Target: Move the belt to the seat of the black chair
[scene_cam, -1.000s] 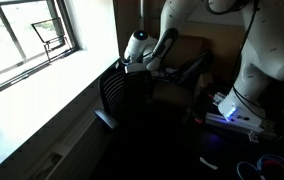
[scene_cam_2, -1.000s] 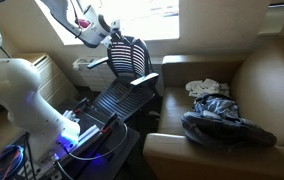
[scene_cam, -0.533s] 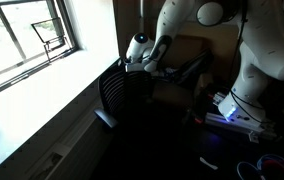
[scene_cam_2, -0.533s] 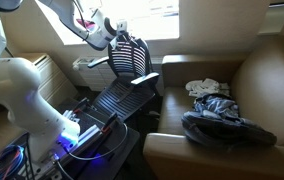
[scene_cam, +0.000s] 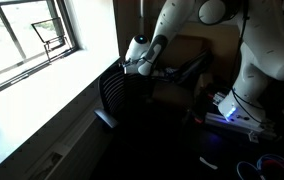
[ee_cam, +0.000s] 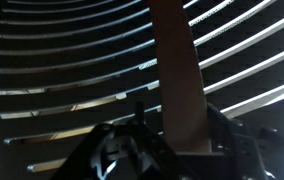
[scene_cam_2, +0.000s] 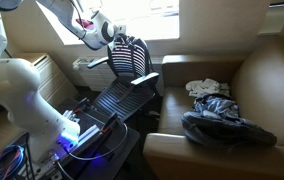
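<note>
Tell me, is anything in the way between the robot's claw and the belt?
Nothing visible is. In the wrist view the belt hangs down the ribbed back of the black chair and reaches right down to the gripper, with no other thing between them.

Daylight pours through a paned window [scene_cam: 22, 40] onto a pale sill [scene_cam: 42, 110]; a tan sofa [scene_cam_2: 267, 80] holds heaped clothes [scene_cam_2: 222, 125].

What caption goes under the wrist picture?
Gripper at a brown belt hanging on the black chair's ribbed back.
</note>
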{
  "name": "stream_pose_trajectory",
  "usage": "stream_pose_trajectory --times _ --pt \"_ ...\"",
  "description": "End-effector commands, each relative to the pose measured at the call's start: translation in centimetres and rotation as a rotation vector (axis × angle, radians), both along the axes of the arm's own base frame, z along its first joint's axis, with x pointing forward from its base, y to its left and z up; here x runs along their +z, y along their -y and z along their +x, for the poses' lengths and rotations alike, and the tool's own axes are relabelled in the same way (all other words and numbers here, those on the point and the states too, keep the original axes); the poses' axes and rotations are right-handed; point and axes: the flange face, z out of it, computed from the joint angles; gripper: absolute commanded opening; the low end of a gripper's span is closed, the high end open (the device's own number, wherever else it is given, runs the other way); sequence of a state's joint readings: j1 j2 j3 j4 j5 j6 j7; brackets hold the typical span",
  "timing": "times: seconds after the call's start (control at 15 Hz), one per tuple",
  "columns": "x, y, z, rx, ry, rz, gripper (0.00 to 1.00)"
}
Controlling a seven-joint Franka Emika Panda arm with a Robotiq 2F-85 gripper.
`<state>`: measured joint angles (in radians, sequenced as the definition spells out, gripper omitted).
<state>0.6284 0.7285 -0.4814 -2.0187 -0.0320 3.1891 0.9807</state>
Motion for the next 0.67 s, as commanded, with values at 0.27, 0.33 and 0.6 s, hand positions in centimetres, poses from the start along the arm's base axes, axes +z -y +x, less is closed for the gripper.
stream_pose_trajectory --times 0.27,0.33,0.6 --pt "1.8 1.2 0.9 0.009 -0.061 0.053 0.12" --pt "2.7 1.4 1.1 0.020 -0.060 0.054 0.08" --pt "10.1 2.4 0.3 0.060 -0.104 -0.002 0.05"
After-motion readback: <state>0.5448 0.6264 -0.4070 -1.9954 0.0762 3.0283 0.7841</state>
